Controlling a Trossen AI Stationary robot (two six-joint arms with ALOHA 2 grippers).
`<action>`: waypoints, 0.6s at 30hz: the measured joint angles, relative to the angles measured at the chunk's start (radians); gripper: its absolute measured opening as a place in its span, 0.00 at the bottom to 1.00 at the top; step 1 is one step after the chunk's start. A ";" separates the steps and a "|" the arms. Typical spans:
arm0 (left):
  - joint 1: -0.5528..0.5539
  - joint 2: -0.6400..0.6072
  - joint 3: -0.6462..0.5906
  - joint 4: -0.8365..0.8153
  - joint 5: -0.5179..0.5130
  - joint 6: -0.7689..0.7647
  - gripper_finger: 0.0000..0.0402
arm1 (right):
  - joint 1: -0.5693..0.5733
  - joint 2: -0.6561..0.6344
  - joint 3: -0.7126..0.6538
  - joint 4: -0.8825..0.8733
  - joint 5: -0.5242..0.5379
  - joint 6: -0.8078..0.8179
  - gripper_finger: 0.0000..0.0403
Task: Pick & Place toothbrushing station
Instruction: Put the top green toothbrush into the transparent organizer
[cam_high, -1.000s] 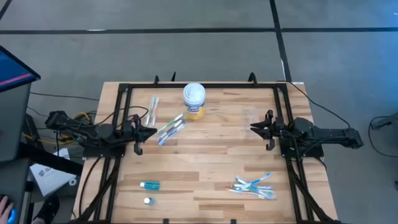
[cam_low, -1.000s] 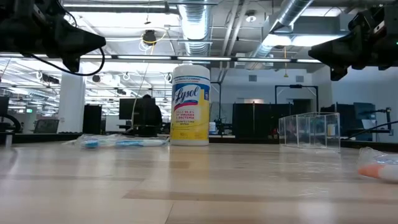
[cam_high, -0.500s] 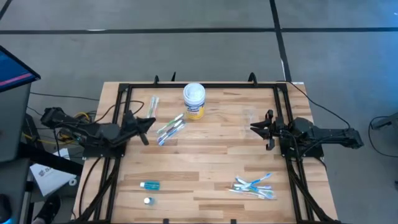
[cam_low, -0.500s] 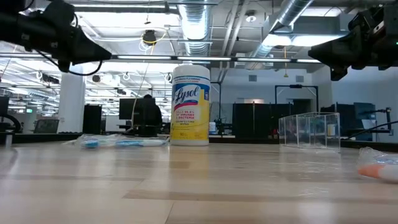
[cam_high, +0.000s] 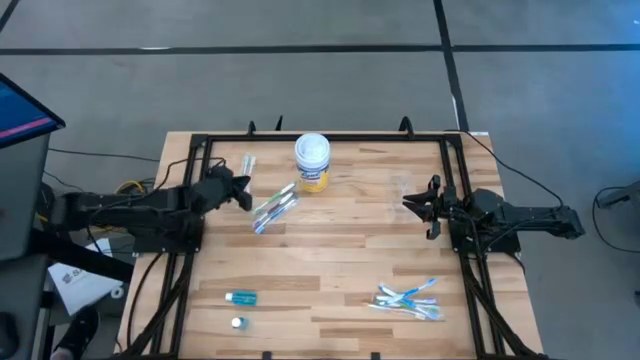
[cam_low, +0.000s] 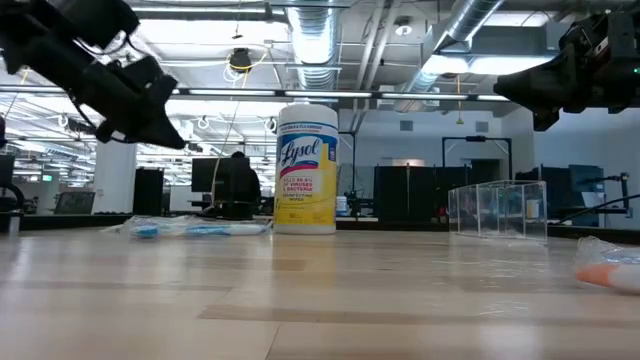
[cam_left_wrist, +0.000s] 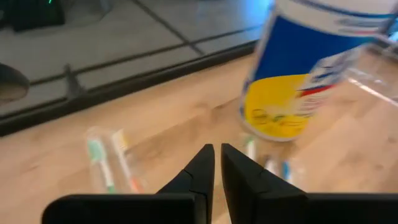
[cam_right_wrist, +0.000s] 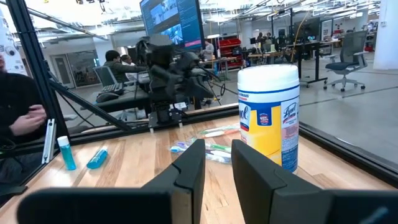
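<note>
While my left gripper (cam_high: 243, 192) hangs over the upper left of the table (cam_high: 340, 250), its fingers nearly together with only a thin slit between them and nothing held, I judge I am in the reach toward a first pick. Just past its tips in the high view lies a pair of wrapped toothbrushes (cam_high: 246, 168) near the table's upper left edge, and a second bundle of toothbrushes (cam_high: 274, 208) lies just right of my gripper, beside the wipes canister (cam_high: 312, 163). A third heap of toothbrushes (cam_high: 408, 298) sits at the lower right, the small blue tube (cam_high: 241, 297) lies at the lower left with a small blue bottle standing upright below it, and a clear rectangular box stands at centre right. My right gripper (cam_high: 410, 204) waits at the right side of the table, fingers a little apart, empty. Next I would need to spread the left fingers, settle on one bundle, drop to the wood and close across the slim handles, which I expect to be slippery in their wrap.
</note>
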 joint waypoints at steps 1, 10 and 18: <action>0.043 0.009 0.008 -0.009 0.033 0.000 0.07 | 0.000 0.000 0.000 0.000 0.000 0.000 0.18; 0.390 0.105 0.046 -0.108 0.309 0.048 0.19 | 0.000 0.000 0.000 0.014 0.000 0.000 0.18; 0.522 0.258 0.046 -0.105 0.384 0.064 0.24 | 0.000 0.000 0.000 0.017 0.000 0.000 0.18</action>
